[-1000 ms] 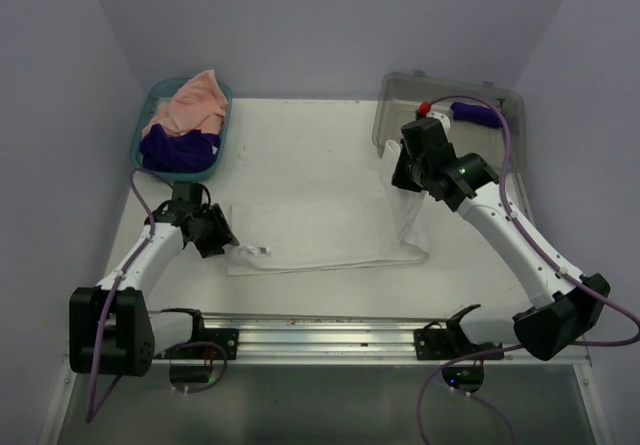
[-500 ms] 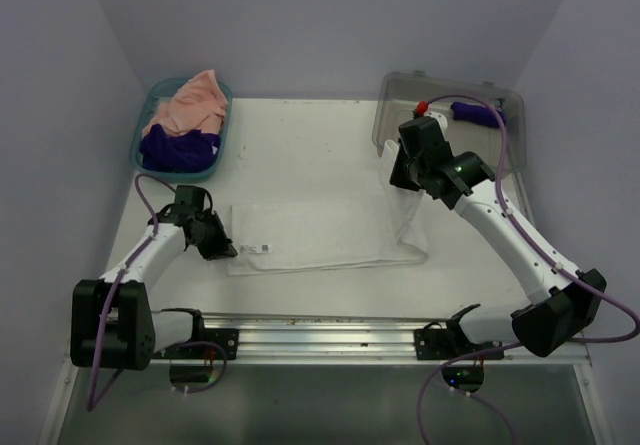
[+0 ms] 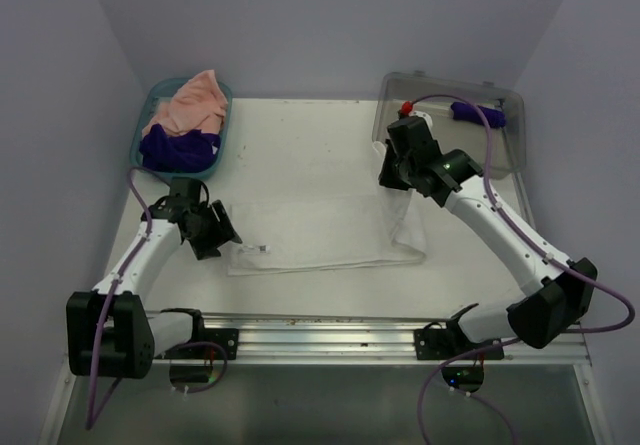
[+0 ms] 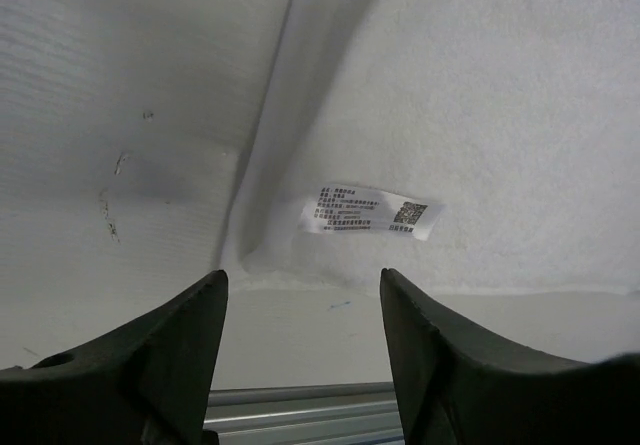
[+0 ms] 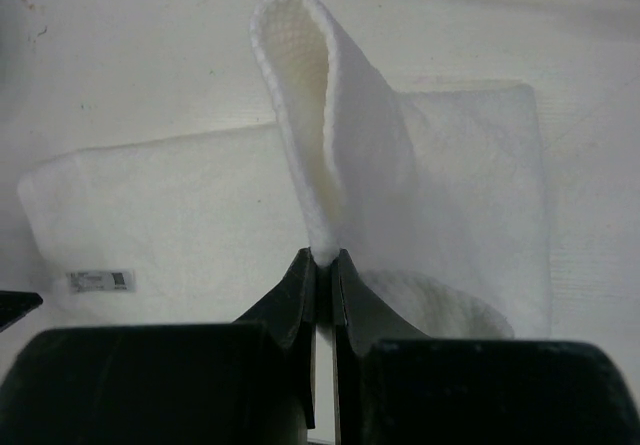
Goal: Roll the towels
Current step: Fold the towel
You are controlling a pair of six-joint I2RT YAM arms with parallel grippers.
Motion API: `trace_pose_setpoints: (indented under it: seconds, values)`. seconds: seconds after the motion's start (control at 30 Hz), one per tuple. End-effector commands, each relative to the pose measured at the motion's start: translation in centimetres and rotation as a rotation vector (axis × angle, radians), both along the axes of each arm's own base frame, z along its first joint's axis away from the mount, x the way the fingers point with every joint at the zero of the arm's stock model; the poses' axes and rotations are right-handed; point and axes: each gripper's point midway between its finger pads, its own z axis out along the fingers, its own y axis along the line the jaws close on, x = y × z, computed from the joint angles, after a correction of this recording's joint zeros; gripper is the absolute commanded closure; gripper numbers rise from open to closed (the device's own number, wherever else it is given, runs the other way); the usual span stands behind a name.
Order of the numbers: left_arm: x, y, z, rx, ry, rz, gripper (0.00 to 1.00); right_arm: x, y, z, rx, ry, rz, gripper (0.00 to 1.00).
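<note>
Mostly flat, the white towel (image 3: 320,230) lies across the middle of the counter (image 3: 310,145), long side running left to right, with its right end lifted into an upright fold. The right hand (image 5: 322,260) is closed tight on that fold, fingers pressed together with only cloth between them. Its arm reaches in from the right, elbow bent, the wrist tipped down over the towel's right end. The left hand (image 4: 300,280) is spread wide and grips nothing. It hovers low at the towel's near-left corner, just short of the printed label (image 4: 372,211), on an arm stretched forward along the left side.

From above, the right hand's fingertips are hidden under the wrist body, so the pinch shows only in the wrist view. The left wrist view cuts off most of the towel.

A narrow bare strip of counter separates the towel's near edge from the metal rail (image 3: 330,330). Behind the towel the counter is open between the teal basket (image 3: 137,150), which holds the peach-pink towel (image 3: 195,100) and a dark purple towel (image 3: 180,148), and the clear bin (image 3: 500,150), where a purple roll (image 3: 478,113) lies.
</note>
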Motion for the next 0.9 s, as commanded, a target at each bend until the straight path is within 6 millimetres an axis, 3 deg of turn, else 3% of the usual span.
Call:
trace_pose_setpoints:
  seconds: [0.0,0.1,0.23,0.33,0.37,0.43,0.7,0.8,0.87]
  values:
    - [0.5,0.4,0.7,0.017,0.006,0.027,0.33,0.8,3.7,2.1,0.059,-0.063,0.097,1.00]
    - [2.2,1.4,0.6,0.067,-0.017,0.085,0.36,0.8,5.7,1.6,0.073,-0.055,0.138,1.00]
    - [3.4,2.8,-1.5,0.128,0.008,0.132,0.53,0.4,9.2,1.6,0.095,-0.054,0.206,1.00]
    - [3.5,2.3,-3.3,0.103,0.036,0.121,0.69,0.0,12.5,1.1,0.098,-0.048,0.259,1.00]
    - [3.2,2.2,-3.8,0.095,0.047,0.117,0.71,-0.5,14.2,0.1,0.091,-0.031,0.286,1.00]
    - [3.1,1.6,-4.5,0.066,0.060,0.105,0.76,-0.5,16.1,0.4,0.104,-0.037,0.304,1.00]
    - [1.5,1.1,-7.0,0.041,0.109,0.079,0.78,-2.3,24.7,-3.8,0.087,0.022,0.406,1.00]
    - [1.0,1.0,-7.4,0.035,0.122,0.076,0.78,-2.5,26.4,-4.2,0.064,0.011,0.415,1.00]
    - [0.8,0.9,-7.5,0.031,0.125,0.073,0.78,-2.5,27.1,-5.9,0.026,0.027,0.412,1.00]
